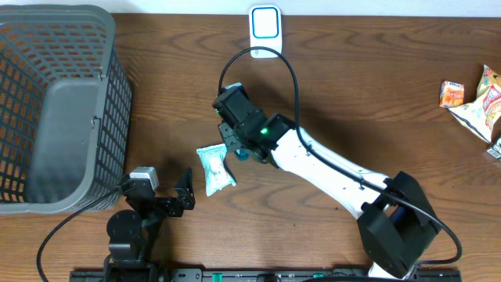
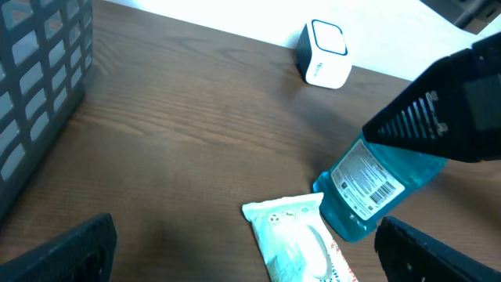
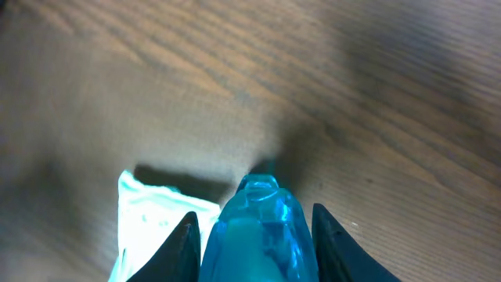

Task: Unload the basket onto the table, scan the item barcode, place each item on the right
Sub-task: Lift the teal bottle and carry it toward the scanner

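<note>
Wooden desk (image 1: 352, 94), grey basket (image 1: 47, 117) at left, white scanner (image 1: 265, 31) at the far edge. Item: blue bottle (image 2: 368, 188), barcode label showing, just beside a wipes packet (image 1: 214, 168). Right gripper (image 3: 254, 221): clamped on the bottle's sides. Left gripper (image 1: 166, 192): spread wide, holding nothing. Step in hand: securing the grasp (by appearance). Next move calls for a lift, a carry to the scanner, and the label turned toward its face.

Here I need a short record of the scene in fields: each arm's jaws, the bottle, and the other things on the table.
right jaws: closed on bottle
left jaws: open, holding nothing
barcode: on bottle label, seen in left wrist view
scanner: far table edge, apart from bottle
wipes pack: flat on table, beside bottle
basket: left side of table
snacks: right edge
</note>
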